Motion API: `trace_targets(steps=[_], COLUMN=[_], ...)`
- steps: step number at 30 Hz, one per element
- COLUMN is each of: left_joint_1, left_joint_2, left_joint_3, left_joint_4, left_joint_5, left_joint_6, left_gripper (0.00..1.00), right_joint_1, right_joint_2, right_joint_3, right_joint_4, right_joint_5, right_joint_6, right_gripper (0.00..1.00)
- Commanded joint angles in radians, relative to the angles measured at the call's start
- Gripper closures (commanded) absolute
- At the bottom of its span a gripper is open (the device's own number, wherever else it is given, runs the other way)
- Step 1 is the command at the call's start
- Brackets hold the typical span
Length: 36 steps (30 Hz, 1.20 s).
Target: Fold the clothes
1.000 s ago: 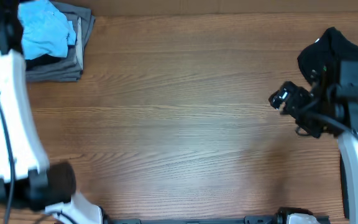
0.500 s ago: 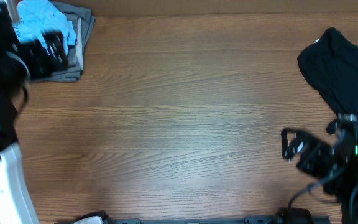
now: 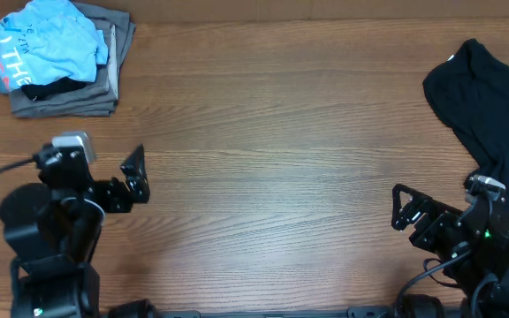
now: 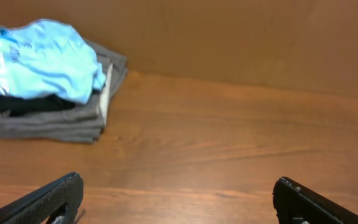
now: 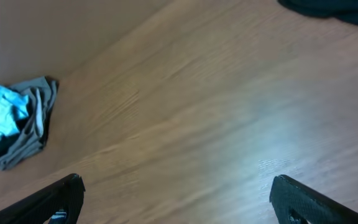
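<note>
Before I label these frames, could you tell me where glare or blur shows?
Overhead: sharp, evenly lit; lettering on the light blue T-shirt is legible. Left wrist: soft, that lettering smears. Right wrist: pale glare patch on the table, overall blurred.

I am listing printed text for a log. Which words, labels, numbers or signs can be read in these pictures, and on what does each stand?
"THE": white letters on the light blue T-shirt, overhead view; more letters may hide in its folds.
Orange-red mark on the same T-shirt: too small to read.
White lettering in the left wrist view: blurred, unreadable.
Black garment, grey folded garments: no readable text.
</note>
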Motion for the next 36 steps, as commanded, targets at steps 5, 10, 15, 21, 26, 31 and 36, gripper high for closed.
trace_targets(steps=[5,10,15,21,26,31,36], left_joint_1=[-0.002,-0.002,-0.001,-0.001,-0.001,-0.001,-0.001], left_joint_2=[0.052,0.113,0.184,0.278,0.359,0.443,0.519], left_joint_3=[-0.102,-0.107,-0.107,-0.107,-0.107,-0.107,-0.107], left_joint_4=[0.005,-0.004,-0.004,-0.004,-0.004,-0.004,-0.003], left_joint_5=[0.018,0.017,0.017,0.017,0.017,0.017,0.017], left_joint_6=[-0.007,-0.006,-0.006,-0.006,-0.007,-0.006,-0.006], left_gripper=[0.00,0.00,0.00,0.00,0.00,0.00,0.00], right_joint_1=[0.005,0.005,0.005,0.005,0.010,0.010,0.010], right_joint_2=[0.001,0.001,0.001,0.001,0.000,-0.021,-0.124], right_joint_3=[-0.020,-0.021,-0.021,-0.021,-0.021,-0.032,-0.132], right_joint_4=[0.047,0.025,0.024,0.024,0.024,0.023,0.129], right_joint_5=[0.003,0.003,0.003,0.003,0.003,0.059,0.048], right_joint_6=[-0.007,-0.007,-0.007,-0.007,-0.007,-0.010,-0.014], right_gripper=[0.00,0.00,0.00,0.00,0.00,0.00,0.00])
